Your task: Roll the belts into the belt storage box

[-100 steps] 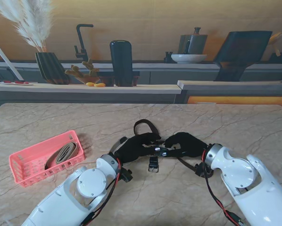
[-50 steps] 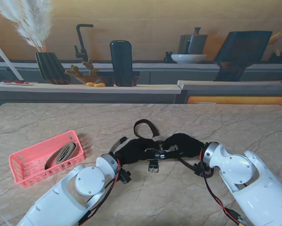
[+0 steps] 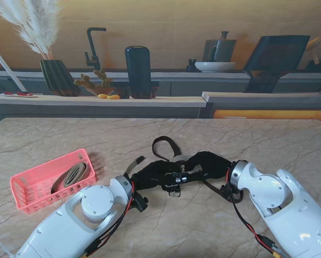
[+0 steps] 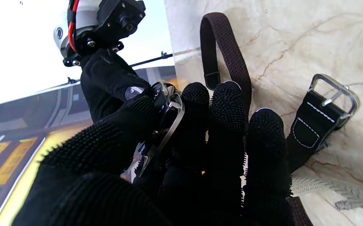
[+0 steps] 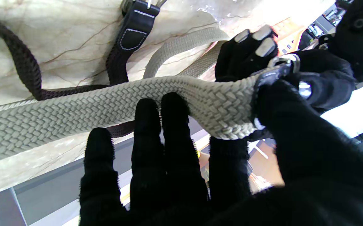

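Note:
A beige woven belt (image 5: pixel 106 103) runs across the right wrist view. My right hand (image 3: pixel 209 165) is half closed on it, thumb and forefinger pinching the strap just behind its metal buckle (image 5: pixel 280 66). My left hand (image 3: pixel 152 173) meets it at mid-table, fingers shut on that same buckle (image 4: pixel 169 125). A dark brown belt (image 3: pixel 163 144) lies looped on the marble beyond the hands. Its leather-tipped buckle end (image 4: pixel 325 106) rests on the table beside my left fingers. The pink storage box (image 3: pixel 29 201) stands at the left with a rolled beige belt (image 3: pixel 69 176) inside.
The marble table (image 3: pixel 268 140) ends at a ledge behind. On the counter beyond are a dark vase (image 3: pixel 58 75), a black cylinder (image 3: pixel 138 70) and a tap (image 3: pixel 93 48). The loose beige strap (image 4: pixel 325 188) trails over the table under my hands.
My two hands have drawn closer together over the buckle, the left closing its fingers. Both forearms have shifted slightly left. The box and dark belt loop stay put.

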